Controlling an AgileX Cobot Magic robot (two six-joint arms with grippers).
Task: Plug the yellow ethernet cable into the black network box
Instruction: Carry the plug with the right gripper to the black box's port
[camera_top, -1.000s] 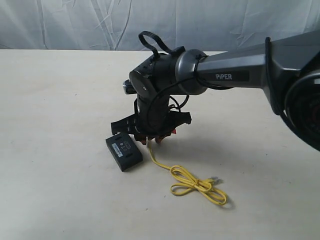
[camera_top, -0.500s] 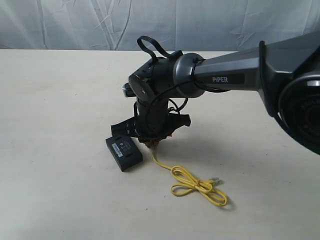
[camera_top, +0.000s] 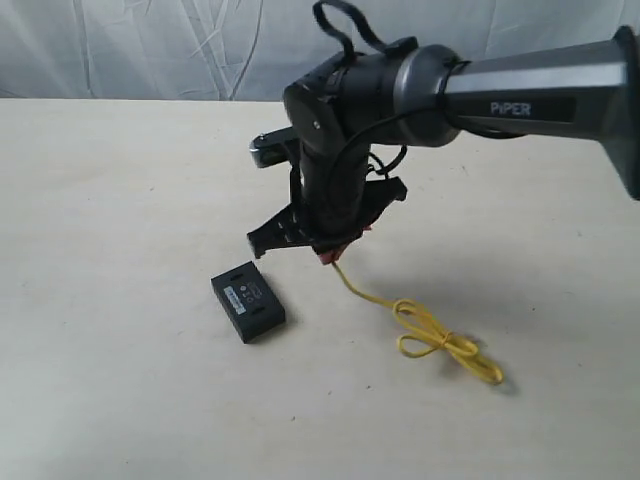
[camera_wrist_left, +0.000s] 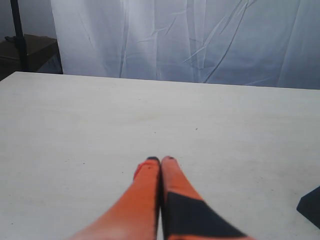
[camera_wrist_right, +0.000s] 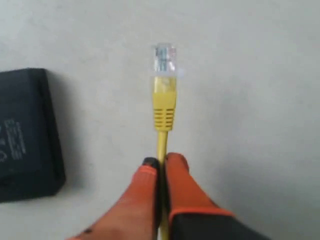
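Note:
My right gripper (camera_top: 328, 256) (camera_wrist_right: 161, 161) is shut on the yellow ethernet cable (camera_top: 436, 338) (camera_wrist_right: 163, 111) just behind its yellow boot. The clear plug (camera_wrist_right: 165, 58) sticks out past the fingertips, off the table. The rest of the cord trails down to a loose loop lying on the table at the right. The black network box (camera_top: 248, 301) (camera_wrist_right: 26, 132) lies flat with its pale label up, below and left of the gripper, apart from the plug. My left gripper (camera_wrist_left: 160, 160) is shut on nothing, over bare table, and does not show in the exterior view.
The pale table (camera_top: 110, 200) runs back to a white cloth backdrop (camera_top: 150, 45). The right arm (camera_top: 520, 95) reaches in from the right. A dark corner (camera_wrist_left: 311, 206) shows at the edge of the left wrist view.
The right gripper has risen and moved right, away from the box, lifting the plug end of the cable. The loop on the table was dragged to the right.

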